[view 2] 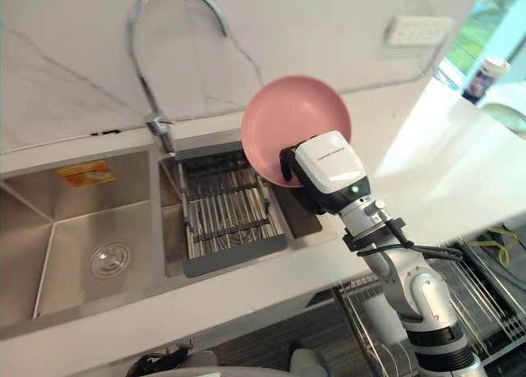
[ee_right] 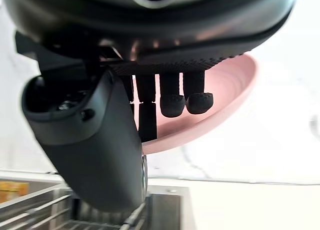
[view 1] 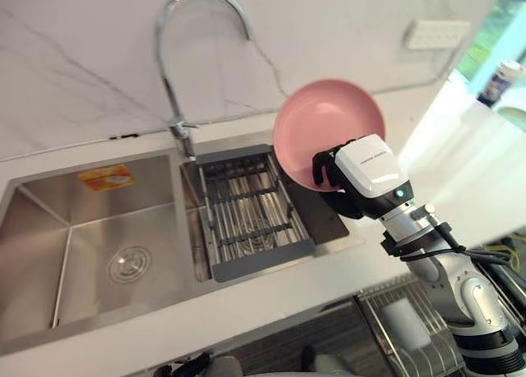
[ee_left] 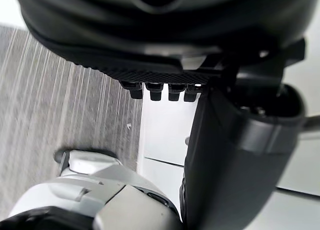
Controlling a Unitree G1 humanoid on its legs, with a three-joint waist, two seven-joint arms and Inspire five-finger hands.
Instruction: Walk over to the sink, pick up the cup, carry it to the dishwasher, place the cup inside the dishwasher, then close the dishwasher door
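Pink plate (view 1: 325, 118) upright in robot hand (view 1: 362, 176)

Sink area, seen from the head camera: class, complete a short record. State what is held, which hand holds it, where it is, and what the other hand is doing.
held thing: pink plate, tilted up on edge
holder: right hand, gripping the plate's lower rim
position: raised in the air by the right edge of the drain rack in the sink
behind rack: tap
other hand: left hand, above the floor, holding nothing
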